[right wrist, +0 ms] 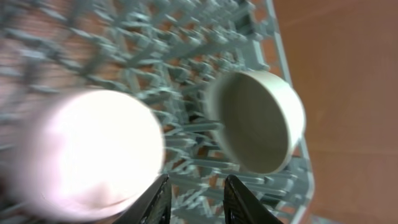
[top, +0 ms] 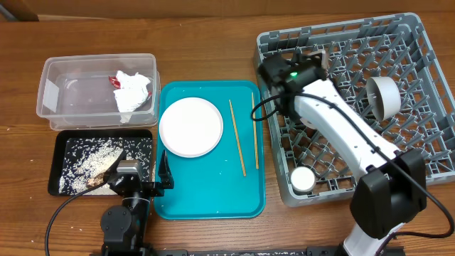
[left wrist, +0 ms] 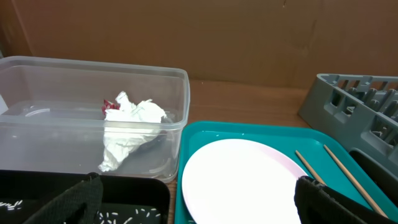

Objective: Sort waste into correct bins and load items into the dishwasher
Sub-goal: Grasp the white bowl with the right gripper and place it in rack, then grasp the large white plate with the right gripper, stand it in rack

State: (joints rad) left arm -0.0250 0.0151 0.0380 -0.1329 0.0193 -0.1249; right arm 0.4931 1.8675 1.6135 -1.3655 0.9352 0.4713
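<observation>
A: Well, where are your end effectors?
B: My right end effector (right wrist: pixel 196 186) hangs over the dish rack (top: pixel 419 43), fingers spread, with nothing between them. A bowl (right wrist: pixel 261 118) lies on its side in the rack. My left end effector (left wrist: pixel 196 196), also spread, sits left of the rack, facing the plate (top: pixel 190 126) and chopsticks (top: pixel 237 139) on the teal tray (top: pixel 213 192).
A: Waste?
B: The napkin (top: pixel 131 92) is in the clear tub (top: pixel 50 107), farther left of the rack.

The table (top: pixel 213 28) is viewed straight down from overhead, far enough for the whole layout. From the left wrist, a low, level view is taken across the clear tub (left wrist: pixel 62 93), plate (left wrist: pixel 242 180) and teal tray (left wrist: pixel 261 132), all shared with overhead. The grey dish rack (right wrist: pixel 186 37) and white bowl (right wrist: pixel 261 121) are seen close-up from the right wrist, and are likewise shared.
</observation>
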